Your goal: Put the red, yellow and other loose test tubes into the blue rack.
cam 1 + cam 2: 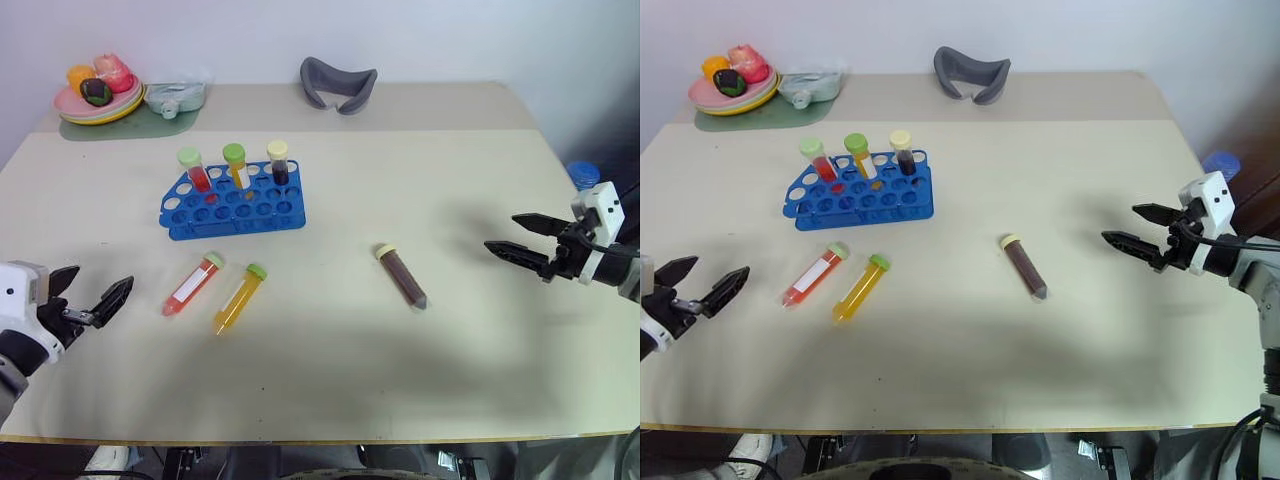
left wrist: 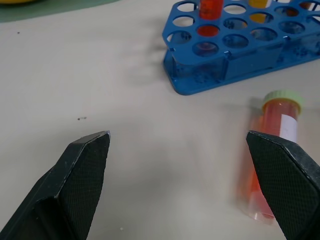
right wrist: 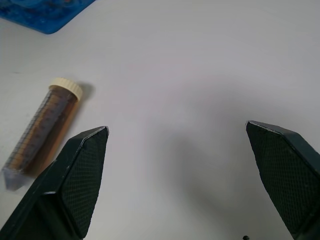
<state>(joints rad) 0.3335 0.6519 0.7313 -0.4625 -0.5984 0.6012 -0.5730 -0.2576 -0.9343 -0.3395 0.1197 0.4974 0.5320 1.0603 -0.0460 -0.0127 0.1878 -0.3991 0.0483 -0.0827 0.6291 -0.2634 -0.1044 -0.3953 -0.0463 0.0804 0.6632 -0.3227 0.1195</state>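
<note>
1. Left gripper (image 1: pixel 92 298): near left edge of the table (image 1: pixel 330 380), jaws spread wide, nothing held. Best candidate for the next pick, since two loose tubes lie just to its right.
2. Red tube (image 1: pixel 193 284): flat on the table, green cap toward the rack, tip toward the near edge, lying on a slant. Likely first target; turn the fingers to straddle the body across its width and grip near the cap so it can be tipped upright.
3. Yellow tube (image 1: pixel 240 298): flat, just right of the red one, roughly parallel, apart from it. Keep the far finger out of the gap so this tube is not nudged.
4. Rack (image 1: pixel 233 206): blue, far of both tubes; three capped tubes stand in its far row, near rows free. Lower the tube tip-first into a near hole.
5. Brown tube (image 1: pixel 401 275): flat, centre-right, cream cap to the far side; suits the right arm.
6. Right gripper (image 1: pixel 521 238): right side, jaws wide apart, empty, well apart from the brown tube.
</note>
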